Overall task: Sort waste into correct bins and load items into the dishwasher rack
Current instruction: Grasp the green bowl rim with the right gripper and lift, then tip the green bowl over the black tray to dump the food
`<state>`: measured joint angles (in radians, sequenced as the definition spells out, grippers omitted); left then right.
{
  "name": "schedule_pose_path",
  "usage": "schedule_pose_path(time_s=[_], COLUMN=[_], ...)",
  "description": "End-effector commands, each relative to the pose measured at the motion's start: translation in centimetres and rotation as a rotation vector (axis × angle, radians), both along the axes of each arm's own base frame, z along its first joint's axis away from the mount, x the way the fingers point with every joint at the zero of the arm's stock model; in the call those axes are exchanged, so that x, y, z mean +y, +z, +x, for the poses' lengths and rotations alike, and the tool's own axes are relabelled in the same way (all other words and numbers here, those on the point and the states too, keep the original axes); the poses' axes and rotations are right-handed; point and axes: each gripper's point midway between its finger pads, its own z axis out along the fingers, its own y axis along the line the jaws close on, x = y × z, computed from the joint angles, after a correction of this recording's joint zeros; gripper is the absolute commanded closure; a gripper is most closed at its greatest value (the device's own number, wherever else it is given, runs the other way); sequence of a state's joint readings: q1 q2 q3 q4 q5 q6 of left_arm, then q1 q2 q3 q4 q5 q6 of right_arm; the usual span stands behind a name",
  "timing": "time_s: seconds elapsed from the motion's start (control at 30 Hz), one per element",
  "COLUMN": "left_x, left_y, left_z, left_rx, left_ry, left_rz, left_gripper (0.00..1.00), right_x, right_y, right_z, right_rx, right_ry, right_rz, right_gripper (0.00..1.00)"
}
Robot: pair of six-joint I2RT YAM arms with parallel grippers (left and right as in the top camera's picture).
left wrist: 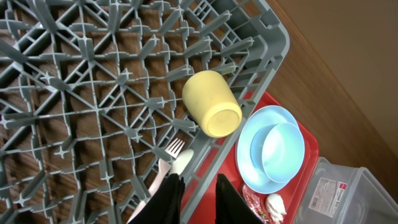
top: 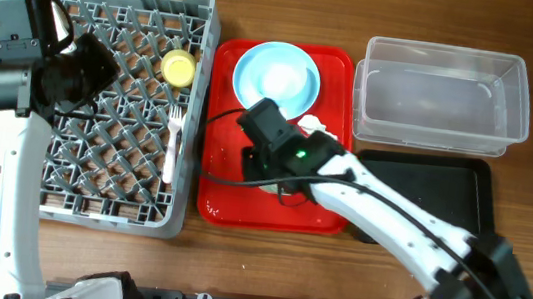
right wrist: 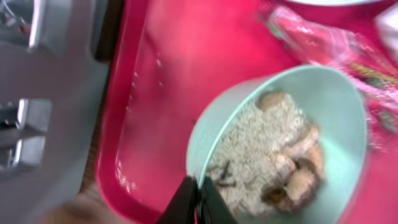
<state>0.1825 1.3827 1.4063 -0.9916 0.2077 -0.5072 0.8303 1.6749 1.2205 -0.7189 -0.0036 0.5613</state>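
Our right claw (right wrist: 199, 190) is pinched almost shut on the near rim of the pale green bowl (right wrist: 298, 106), over the red tray (right wrist: 161, 62) and heaped with food scraps (right wrist: 261, 162); we judge so narrow a pinch could let it tip and spill

Just a red tray (top: 225, 202), flat on a brown wood-grain bench (top: 293, 2), roughly mid-bench, glossy with a raised rim.

Overhead faced straight down; left wrist slanted over the grey plastic lattice rack (left wrist: 93, 81); right wrist hung close above the shared flat red tray (right wrist: 186, 62).
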Motion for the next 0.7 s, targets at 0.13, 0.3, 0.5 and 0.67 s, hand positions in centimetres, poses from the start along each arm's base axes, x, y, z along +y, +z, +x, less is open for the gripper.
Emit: schedule_pose_path(time_s=[0.13,0.3,0.5,0.67], left_x=[0.0,0.0,0.0,-0.1], left_y=[-0.1,-0.1,-0.1,-0.1], left_z=[0.1,0.1,0.1,0.1], left_rx=[0.000,-0.001,0.000,0.000], left_ry=[-0.006,-0.006,-0.006,-0.007], left_rz=[-0.005,-0.005,-0.005,-0.005], left_gripper=[0.81,0.80,0.80,0.80], right_x=[-7.0,-12.9,-14.7,-16.4], right_y=[6.1,5.8,5.3,4.9], right_z=[0.9,0.1,0.4,0.6], right_rx=[-0.089,-0.043,0.011,0.079], right_ry=[-0.209,-0.352,-0.412,-0.446], right_rz=[-0.073,-0.226,-0.219,-0.189], right_gripper=[0.96,0.96,0.96,0.96])
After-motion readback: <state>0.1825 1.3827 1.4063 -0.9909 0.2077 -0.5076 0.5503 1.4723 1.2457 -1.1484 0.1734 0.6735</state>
